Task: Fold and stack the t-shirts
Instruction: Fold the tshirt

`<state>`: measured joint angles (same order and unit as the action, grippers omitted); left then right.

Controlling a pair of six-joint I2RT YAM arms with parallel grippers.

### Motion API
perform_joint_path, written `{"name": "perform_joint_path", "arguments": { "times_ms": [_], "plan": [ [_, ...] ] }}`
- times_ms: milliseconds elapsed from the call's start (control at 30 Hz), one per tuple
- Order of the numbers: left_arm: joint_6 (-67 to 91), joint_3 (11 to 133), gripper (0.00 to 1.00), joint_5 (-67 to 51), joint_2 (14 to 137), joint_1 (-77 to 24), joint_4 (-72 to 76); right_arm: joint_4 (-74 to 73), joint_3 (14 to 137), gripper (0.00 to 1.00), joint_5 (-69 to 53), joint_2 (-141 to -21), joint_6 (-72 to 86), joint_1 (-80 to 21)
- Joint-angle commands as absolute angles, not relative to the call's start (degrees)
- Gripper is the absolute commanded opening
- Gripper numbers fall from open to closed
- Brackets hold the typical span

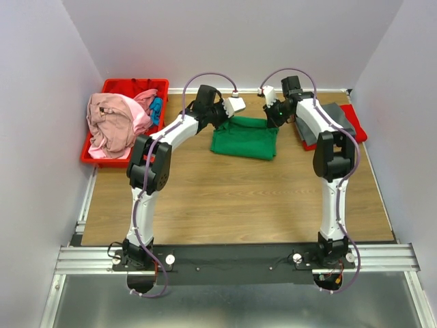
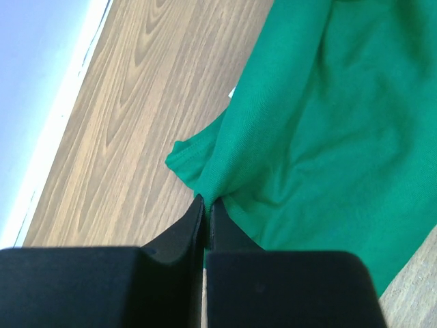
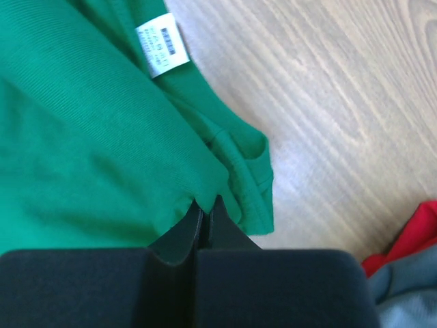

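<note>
The green t-shirt is laid on the table, right of the red bin; its bin-side edge is pinched in the clenched left end effector, its opposite edge in the clenched right end effector

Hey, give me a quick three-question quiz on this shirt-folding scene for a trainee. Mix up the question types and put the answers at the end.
1. True or false: the left gripper and the right gripper are each shut on the bright green cloth t-shirt.
2. Multiple choice: seen from the top camera, the dark grey cloth t-shirt lies A) left of the green shirt, B) right of it, C) underneath it.
3. Fill in: the small white rectangular neck label shows in the ___ wrist view.
Key: 1 true; 2 B; 3 right.
</note>
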<state>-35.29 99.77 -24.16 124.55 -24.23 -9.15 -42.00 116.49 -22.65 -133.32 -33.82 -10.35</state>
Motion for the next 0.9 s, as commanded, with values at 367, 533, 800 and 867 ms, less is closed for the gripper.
{"name": "perform_joint_path", "arguments": {
  "times_ms": [367,533,800,867],
  "plan": [
    [-33.22,103.09,0.0,-26.72,125.68,-24.61,-8.79,-38.94,104.59,0.0,-19.96,-119.53,-29.01,-9.67],
    [-32.09,105.38,0.0,-26.28,128.05,-25.14,-9.4,-38.41,102.31,0.0,-18.11,-120.76,-28.04,-9.14],
    [-26.46,111.35,0.3,-20.06,132.36,-26.28,-9.41,-33.77,99.76,0.11,-11.89,-120.85,-22.6,-8.61],
    [-23.31,112.84,0.48,-16.46,132.8,-26.54,-8.62,-31.21,99.23,0.28,-7.93,-120.94,-19.7,-8.61]
  ]
}}
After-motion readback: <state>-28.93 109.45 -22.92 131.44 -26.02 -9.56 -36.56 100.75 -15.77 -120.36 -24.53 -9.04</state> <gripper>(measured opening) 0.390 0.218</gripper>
